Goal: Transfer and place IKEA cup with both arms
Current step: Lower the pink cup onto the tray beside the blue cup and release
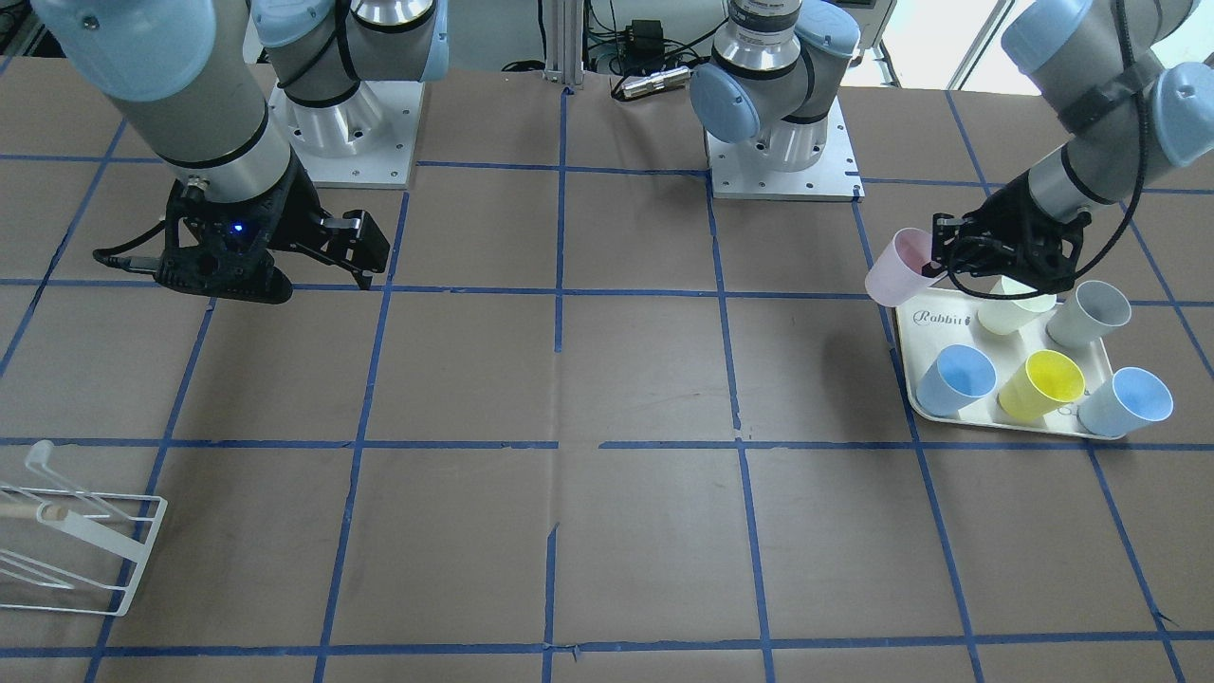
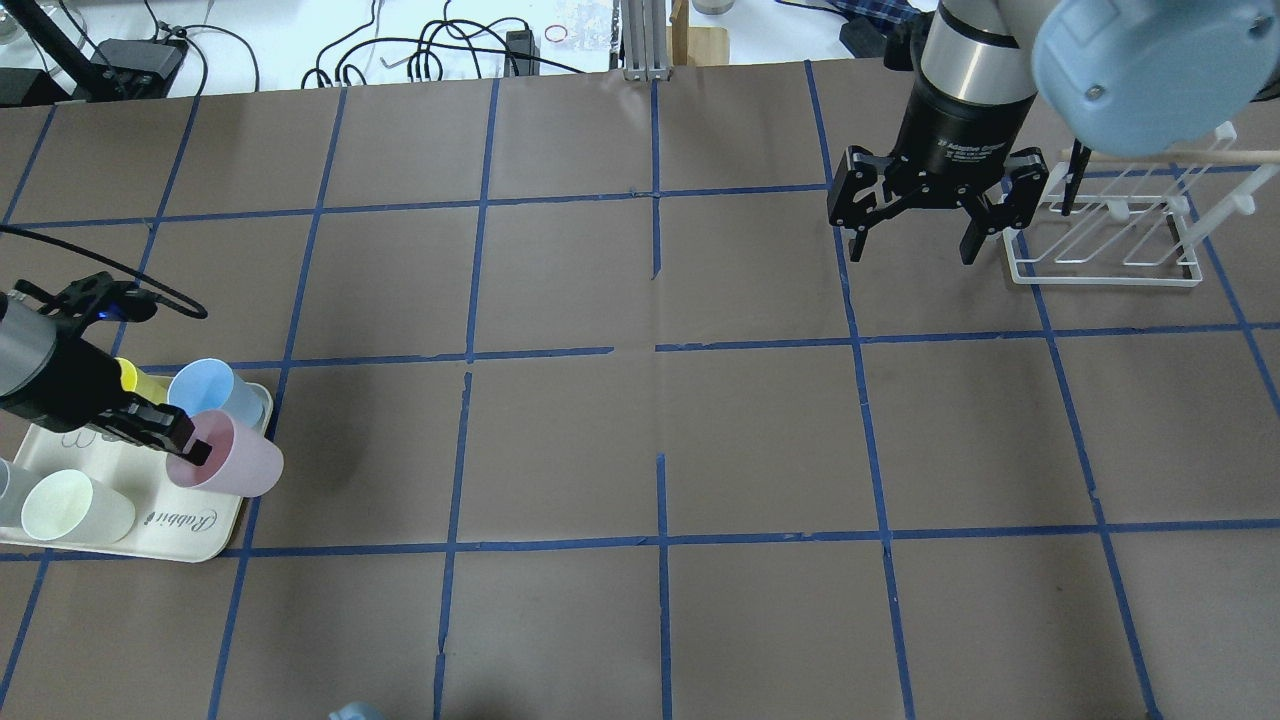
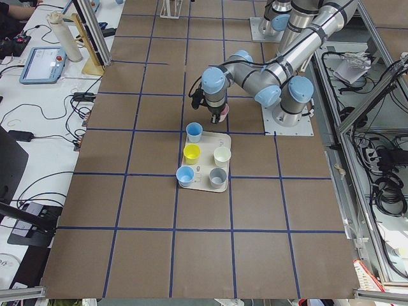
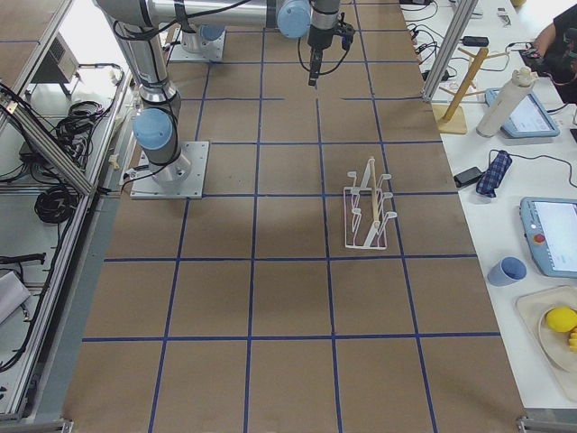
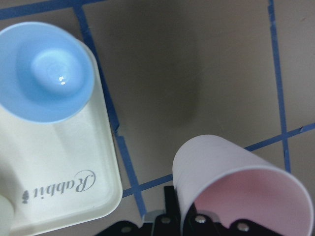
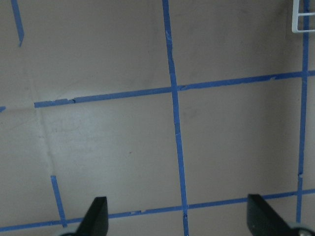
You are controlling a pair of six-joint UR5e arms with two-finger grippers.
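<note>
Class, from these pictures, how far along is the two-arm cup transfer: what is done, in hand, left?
Done: the left pincer grips the pink cup by its rim, lifted and tilted beside the tray. In hand: setting it down on the tray. Left: letting go of it there.

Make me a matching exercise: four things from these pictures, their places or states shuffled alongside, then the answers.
1 pale pink plastic tumbler
2 yellow plastic cup
3 white wire rack
4 black jaws of the right arm

A open, empty
B standing on the cream tray
C on the brown table
D tilted, in the jaws of the left arm

Pairs: 1-D, 2-B, 3-C, 4-A
</note>
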